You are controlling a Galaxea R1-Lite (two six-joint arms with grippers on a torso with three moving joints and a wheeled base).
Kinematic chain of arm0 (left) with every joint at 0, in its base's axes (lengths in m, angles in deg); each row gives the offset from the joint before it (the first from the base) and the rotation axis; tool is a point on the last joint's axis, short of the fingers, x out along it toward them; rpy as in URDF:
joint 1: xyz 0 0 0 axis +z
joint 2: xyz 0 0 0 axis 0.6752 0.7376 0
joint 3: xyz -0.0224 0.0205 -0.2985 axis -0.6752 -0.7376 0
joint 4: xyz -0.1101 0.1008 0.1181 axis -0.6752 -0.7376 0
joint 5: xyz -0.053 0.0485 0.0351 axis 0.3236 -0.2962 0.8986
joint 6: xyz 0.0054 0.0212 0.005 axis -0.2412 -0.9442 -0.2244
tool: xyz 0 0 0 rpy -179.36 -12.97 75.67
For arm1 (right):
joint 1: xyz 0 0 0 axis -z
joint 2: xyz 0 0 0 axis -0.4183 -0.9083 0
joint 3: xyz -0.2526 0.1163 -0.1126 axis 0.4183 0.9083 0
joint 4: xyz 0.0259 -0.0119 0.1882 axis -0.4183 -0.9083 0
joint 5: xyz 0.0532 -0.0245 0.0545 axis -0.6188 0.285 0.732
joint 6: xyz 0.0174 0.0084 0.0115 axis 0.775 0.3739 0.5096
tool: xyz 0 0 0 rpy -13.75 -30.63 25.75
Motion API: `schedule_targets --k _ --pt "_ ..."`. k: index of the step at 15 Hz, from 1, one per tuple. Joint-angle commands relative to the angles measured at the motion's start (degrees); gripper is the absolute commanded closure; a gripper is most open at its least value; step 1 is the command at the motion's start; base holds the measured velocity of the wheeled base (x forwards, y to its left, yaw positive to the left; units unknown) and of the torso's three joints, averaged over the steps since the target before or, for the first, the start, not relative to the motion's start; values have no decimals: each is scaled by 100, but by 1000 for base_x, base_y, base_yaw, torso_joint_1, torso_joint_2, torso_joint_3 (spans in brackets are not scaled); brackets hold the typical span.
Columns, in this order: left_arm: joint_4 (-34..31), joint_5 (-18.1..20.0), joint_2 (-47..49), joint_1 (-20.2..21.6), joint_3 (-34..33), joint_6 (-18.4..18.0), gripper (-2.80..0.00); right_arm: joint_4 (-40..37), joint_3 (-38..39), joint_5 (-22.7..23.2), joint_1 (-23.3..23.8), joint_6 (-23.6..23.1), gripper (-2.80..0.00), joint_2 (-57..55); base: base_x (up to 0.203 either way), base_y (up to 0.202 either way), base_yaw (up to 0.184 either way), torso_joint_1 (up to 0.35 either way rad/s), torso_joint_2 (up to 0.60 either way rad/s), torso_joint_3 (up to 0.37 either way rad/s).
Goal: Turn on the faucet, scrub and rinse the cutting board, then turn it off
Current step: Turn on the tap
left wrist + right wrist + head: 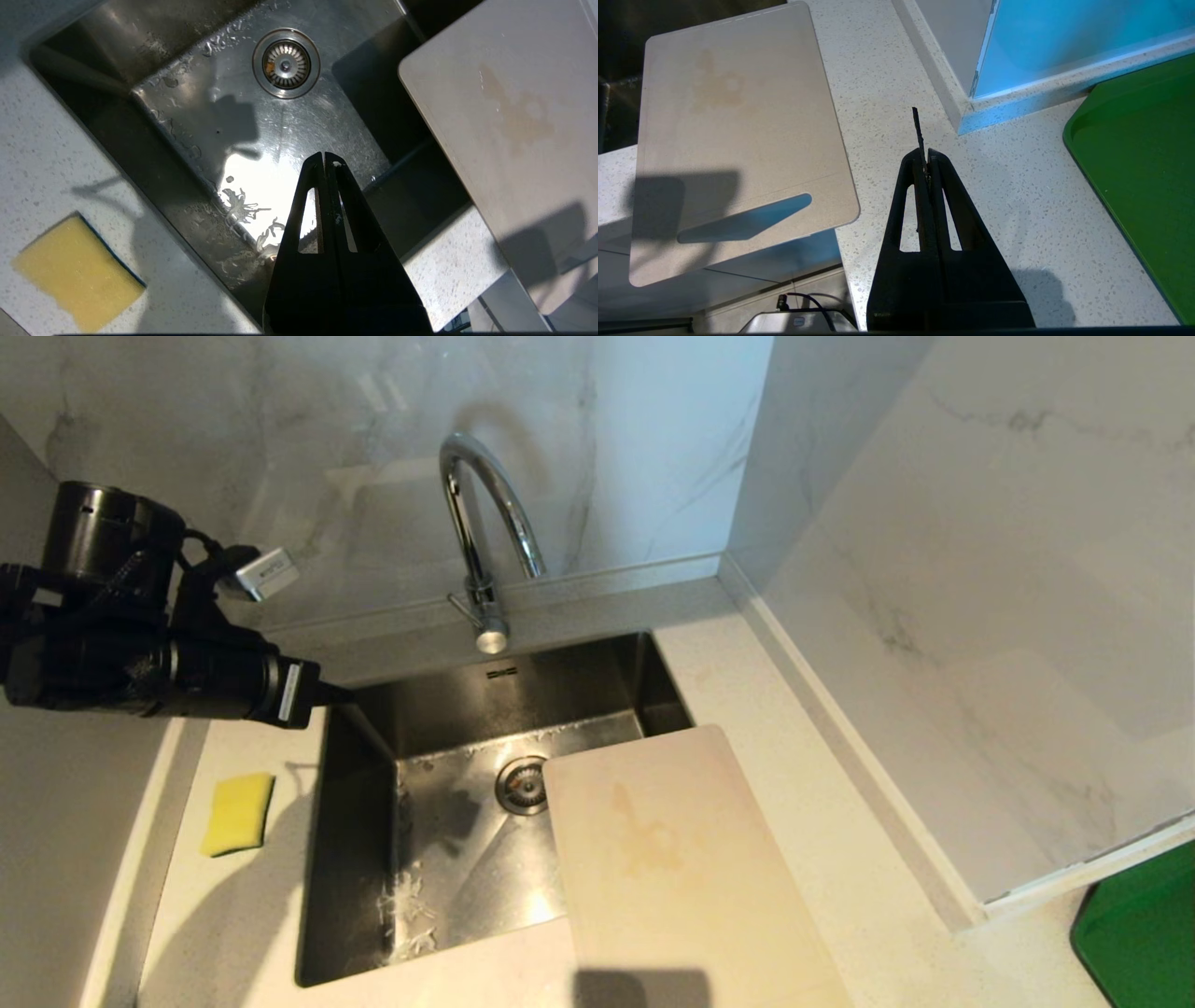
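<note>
The worktop (738,644) carries a steel sink (448,859), and the cutting board (672,859) lies over the sink's right edge, one end above the basin and its slotted end past the front of the worktop. It is only partly supported, so I think a push while scrubbing could tip it. The faucet (485,537) stands behind the sink, no water running. A green tray (1139,172) lies far right. The left hand (324,161), fingers pressed together and empty, hangs above the basin; nothing blocks its way to the lever. The right hand (927,156) is also together, above bare worktop. A yellow sponge (238,814) lies left of the sink.
</note>
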Motion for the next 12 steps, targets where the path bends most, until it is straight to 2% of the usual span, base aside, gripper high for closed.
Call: schedule_targets --k 1,4,6,8,12 --pt "-583 -30 723 -5 1179 278 0 2 0 0 0 3 0 9 0 0 0 0 0 0" --pt "-1064 -60 1628 -6 2736 1230 0 2 0 0 0 3 0 9 0 0 0 0 0 0" --pt "-1271 -77 2229 -5 3503 1666 0 2 0 0 1 11 0 9 0 0 0 0 0 0" --pt "-1060 -107 2514 -5 3640 1865 0 2 0 0 0 3 0 9 0 0 0 0 0 0" --pt "50 -882 2897 -46 3646 2225 0 2 6 0 1 3 0 9 0 0 0 0 0 0"
